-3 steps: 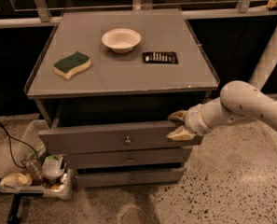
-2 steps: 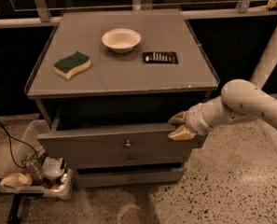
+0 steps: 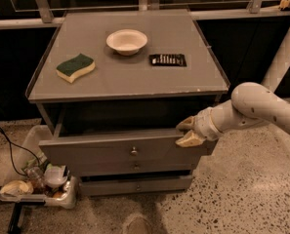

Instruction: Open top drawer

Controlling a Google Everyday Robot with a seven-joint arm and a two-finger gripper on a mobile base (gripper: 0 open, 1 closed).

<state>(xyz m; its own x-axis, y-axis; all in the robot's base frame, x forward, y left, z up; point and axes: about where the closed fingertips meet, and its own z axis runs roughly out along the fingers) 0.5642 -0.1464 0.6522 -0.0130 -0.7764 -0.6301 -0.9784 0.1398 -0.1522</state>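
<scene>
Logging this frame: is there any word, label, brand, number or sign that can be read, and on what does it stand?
No text can be read anywhere.
Black packet on the cabinet top: a row of pale marks, too blurred to read.
Bowl and sponge: no lettering shows.
Top drawer and its knob: no label shows.
Claw, at the top drawer's right end: no marking shows.
</scene>
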